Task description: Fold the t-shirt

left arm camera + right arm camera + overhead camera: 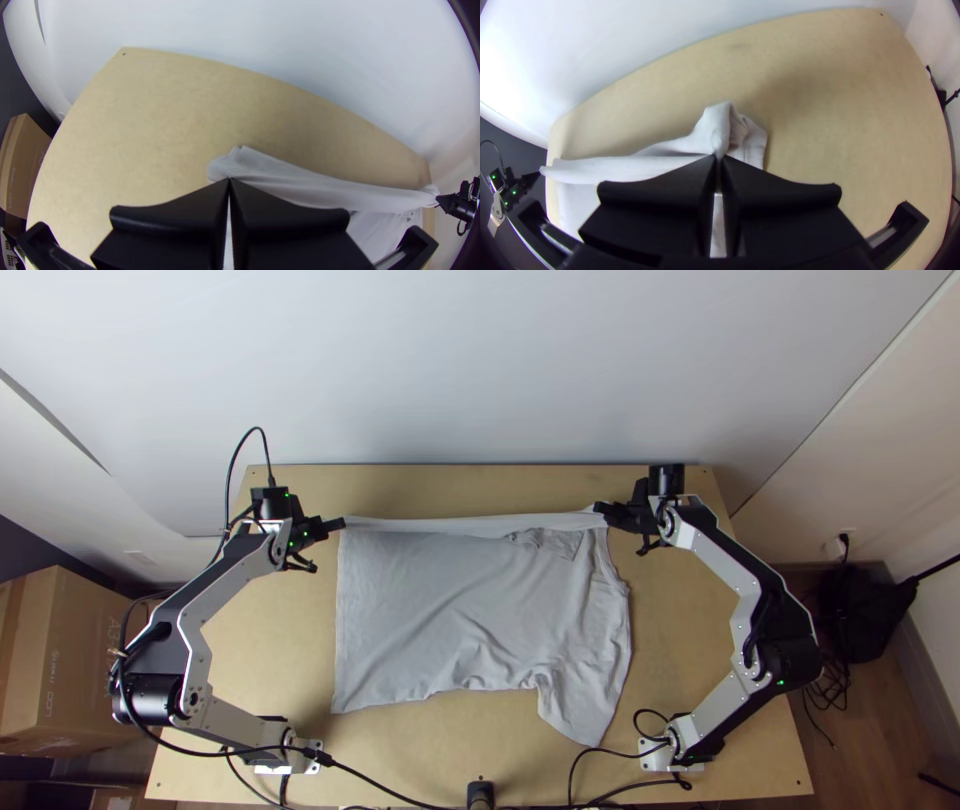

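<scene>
From above, I have the grey t-shirt [440, 600] spread across the middle of the wooden table [270, 640], creased towards its near side. My left gripper [338, 524] is at its far left corner and my right gripper [602, 509] at its far right corner, with a paler strip of cloth running taut between them. A pocket [560, 543] lies near the right end of that strip, and on the right a part of the shirt reaches down closer to my bases than the rest. A cardboard box [60, 660] stands beside the table, on my left arm's side.

In the left wrist view, my left gripper [229, 181] has its two black fingers pressed together on the shirt's corner — a little cloth pokes out past the tips, and the long band runs away to my other gripper.

In the right wrist view, my right gripper [719, 157] is pinching the cloth too — gathered between the fingertips, with a crumpled, folded-over bit standing out beyond them.
</scene>
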You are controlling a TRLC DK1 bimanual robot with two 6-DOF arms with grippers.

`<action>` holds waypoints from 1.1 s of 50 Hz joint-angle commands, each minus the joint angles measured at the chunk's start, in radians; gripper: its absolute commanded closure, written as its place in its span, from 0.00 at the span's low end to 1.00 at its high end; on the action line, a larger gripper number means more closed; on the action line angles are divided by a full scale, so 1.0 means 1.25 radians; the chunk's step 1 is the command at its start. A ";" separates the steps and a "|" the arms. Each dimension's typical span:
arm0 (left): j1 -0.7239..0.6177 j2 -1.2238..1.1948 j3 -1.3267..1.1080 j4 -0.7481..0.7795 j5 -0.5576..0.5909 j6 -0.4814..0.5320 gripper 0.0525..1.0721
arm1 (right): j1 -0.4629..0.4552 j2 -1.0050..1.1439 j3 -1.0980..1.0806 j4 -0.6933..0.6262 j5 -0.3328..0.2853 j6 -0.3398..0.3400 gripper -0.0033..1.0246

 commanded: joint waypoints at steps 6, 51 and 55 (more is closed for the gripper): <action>0.003 -0.048 -0.095 0.038 0.000 -0.020 0.98 | 0.002 -0.058 -0.125 0.062 0.002 -0.003 0.97; 0.069 -0.318 -0.278 -0.008 0.092 -0.036 0.23 | -0.066 -0.449 -0.375 0.039 0.004 0.019 0.14; 0.069 -0.405 -0.274 -0.063 0.125 -0.030 0.23 | -0.079 -0.530 -0.372 -0.038 0.004 0.019 0.14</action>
